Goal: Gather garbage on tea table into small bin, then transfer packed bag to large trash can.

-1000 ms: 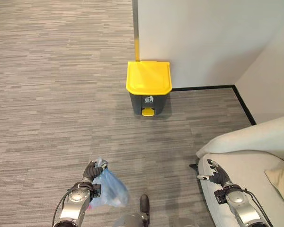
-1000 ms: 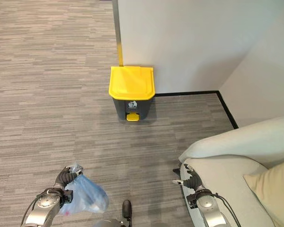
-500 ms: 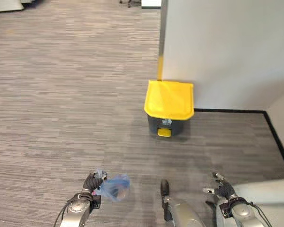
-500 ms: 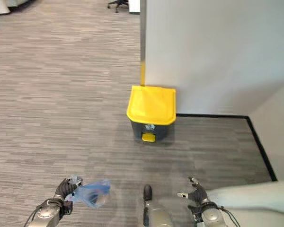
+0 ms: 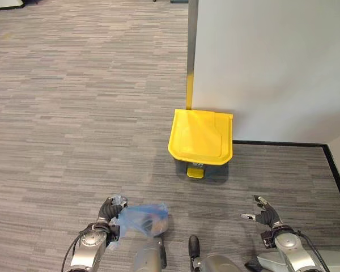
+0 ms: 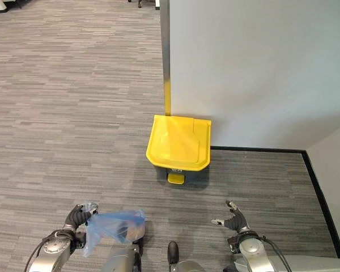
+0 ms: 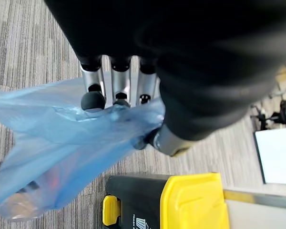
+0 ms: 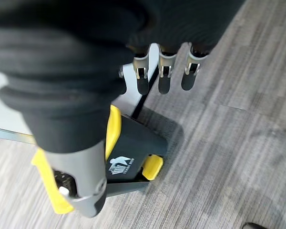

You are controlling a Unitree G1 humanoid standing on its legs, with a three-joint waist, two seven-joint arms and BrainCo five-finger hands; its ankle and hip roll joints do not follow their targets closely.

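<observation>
**Bag carried toward the closed bin**

The left hand (image 5: 109,208) clutched the blue bag (image 5: 143,218) by its neck; the right hand (image 6: 233,220) hung relaxed, empty. At twelve o'clock stood the yellow-lidded trash can (image 5: 202,137), lid down. The pedal (image 5: 195,171) probably needed pressing before dropping the bag.

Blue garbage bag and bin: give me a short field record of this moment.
bag: blue garbage bag, pinched at its neck by the left robot hand, hanging above the carpet
left robot hand: shut on the bag
right robot hand: open, holding nothing
bin: large trash can against the wall, yellow lid closed
pedal: yellow pedal, untouched
</observation>
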